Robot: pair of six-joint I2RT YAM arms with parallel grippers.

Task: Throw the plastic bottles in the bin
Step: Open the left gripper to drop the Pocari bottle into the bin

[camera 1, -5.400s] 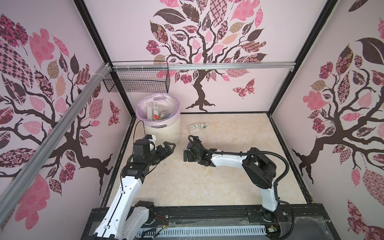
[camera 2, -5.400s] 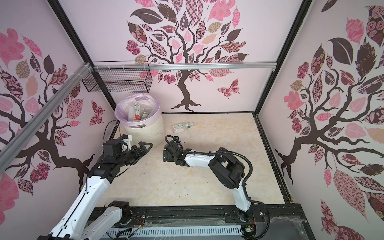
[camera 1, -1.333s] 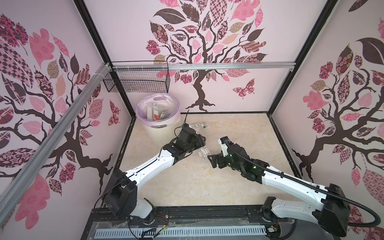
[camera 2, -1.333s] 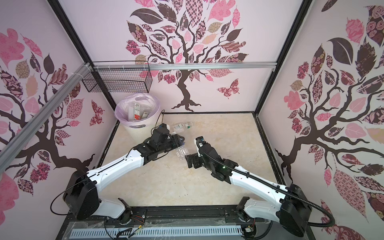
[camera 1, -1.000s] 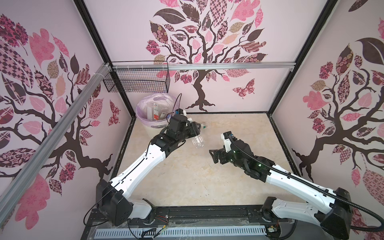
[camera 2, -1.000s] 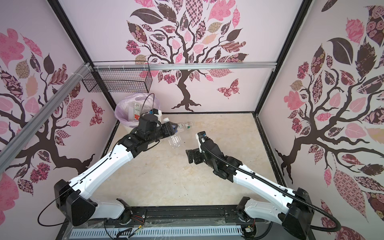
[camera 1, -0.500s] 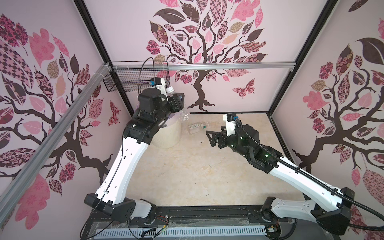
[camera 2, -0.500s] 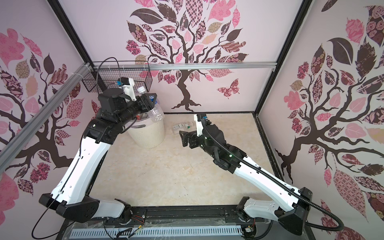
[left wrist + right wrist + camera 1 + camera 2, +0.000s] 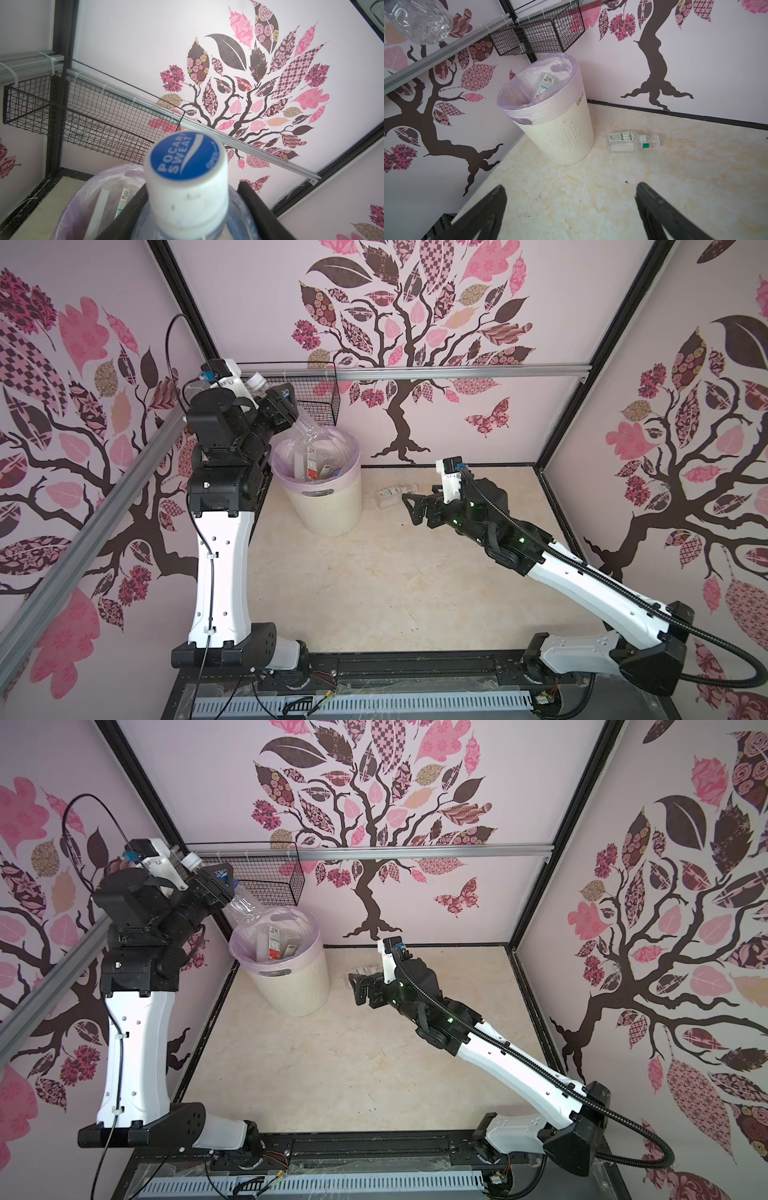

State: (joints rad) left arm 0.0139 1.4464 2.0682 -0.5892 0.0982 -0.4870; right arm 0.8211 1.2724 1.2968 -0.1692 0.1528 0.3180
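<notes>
My left gripper is shut on a clear plastic bottle with a white, blue-topped cap, just below the cap. The bottle hangs tilted above the back left rim of the bin, bottom end toward the opening. The bin is cream, ribbed and lined with a lilac bag; bottles lie inside it. Another clear bottle lies on the floor right of the bin. My right gripper hovers open and empty high up in front of it.
A black wire mesh basket hangs from the rail on the back wall, right behind the raised left gripper. Patterned walls close in the left, back and right sides. The bin stands in the back left corner.
The left arm has gripped the bottle, raised it and swung it back and left, above the bin's rim. The right gripper has risen high above the level of the lying bottle.
</notes>
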